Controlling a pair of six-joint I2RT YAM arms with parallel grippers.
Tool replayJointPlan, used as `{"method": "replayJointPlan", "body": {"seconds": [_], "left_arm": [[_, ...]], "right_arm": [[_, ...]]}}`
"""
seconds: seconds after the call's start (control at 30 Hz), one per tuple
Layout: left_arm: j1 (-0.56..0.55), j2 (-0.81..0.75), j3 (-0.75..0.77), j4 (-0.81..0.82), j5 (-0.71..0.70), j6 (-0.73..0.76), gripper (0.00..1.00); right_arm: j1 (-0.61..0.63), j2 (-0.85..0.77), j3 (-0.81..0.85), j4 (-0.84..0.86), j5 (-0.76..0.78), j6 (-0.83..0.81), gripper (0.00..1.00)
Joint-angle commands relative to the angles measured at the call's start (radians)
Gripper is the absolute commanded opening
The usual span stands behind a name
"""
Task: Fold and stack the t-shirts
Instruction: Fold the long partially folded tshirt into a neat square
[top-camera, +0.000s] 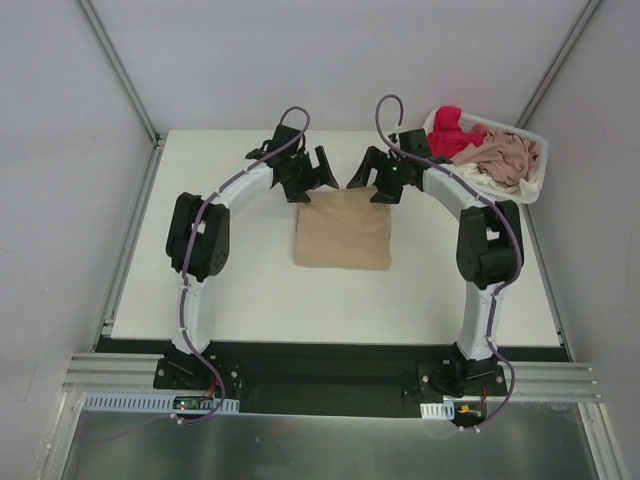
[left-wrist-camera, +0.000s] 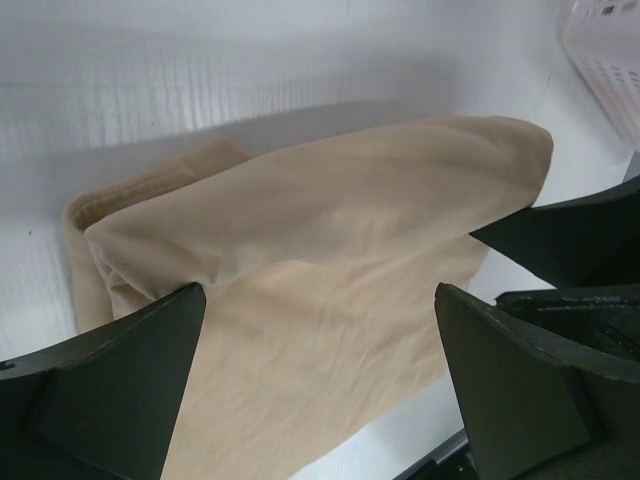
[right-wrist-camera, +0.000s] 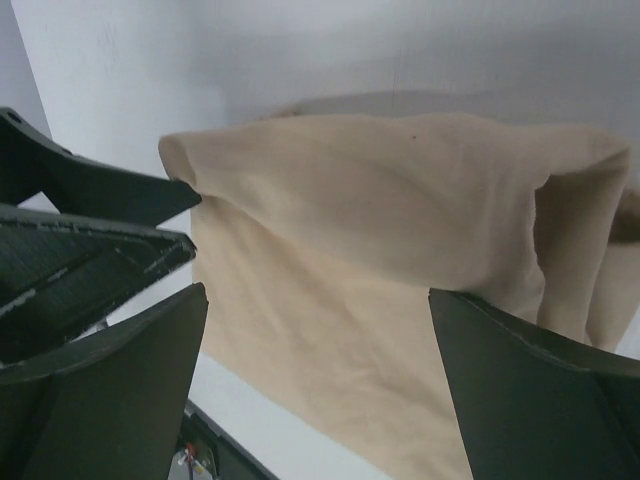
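A tan-beige t-shirt (top-camera: 343, 229) lies folded into a rectangle at the middle of the white table (top-camera: 250, 290). My left gripper (top-camera: 322, 170) hovers open over its far left corner, nothing between the fingers. Over the far right corner my right gripper (top-camera: 366, 172) also stands open and holds nothing. The left wrist view shows the folded tan shirt (left-wrist-camera: 310, 290) below wide-apart jaws (left-wrist-camera: 320, 380). From the right wrist the same shirt (right-wrist-camera: 390, 250) fills the view, its fold slightly puffed up, under my open right gripper (right-wrist-camera: 318, 385). More t-shirts, a red-pink one (top-camera: 455, 135) and a dusty pink one (top-camera: 510, 158), lie bunched in the basket.
A white lattice basket (top-camera: 535, 185) stands at the table's far right corner, its corner (left-wrist-camera: 605, 60) also visible in the left wrist view. Grey walls enclose the table on three sides. The arm bases sit on a black rail (top-camera: 330, 375) at the near edge.
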Motion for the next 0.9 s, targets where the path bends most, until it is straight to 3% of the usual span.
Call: {"method": "replayJointPlan", "body": {"seconds": [0.0, 0.27, 0.53, 0.73, 0.87], "left_arm": [[0.015, 0.071, 0.099, 0.016, -0.005, -0.015, 0.99], [0.044, 0.188, 0.119, 0.014, 0.018, -0.04, 0.99], [0.061, 0.17, 0.079, 0.014, -0.003, -0.043, 0.99], [0.058, -0.012, 0.09, 0.014, 0.017, 0.0, 0.99], [0.041, -0.198, -0.055, 0.014, -0.038, 0.022, 0.99]], "right_arm": [[-0.019, 0.097, 0.124, 0.052, 0.019, 0.016, 0.97], [-0.053, 0.23, 0.167, 0.072, 0.015, 0.033, 0.97], [-0.058, 0.255, 0.145, 0.078, 0.022, 0.034, 0.97], [-0.046, 0.103, 0.142, 0.044, -0.016, -0.015, 0.97], [-0.02, -0.092, 0.066, -0.013, 0.028, -0.081, 0.97]]}}
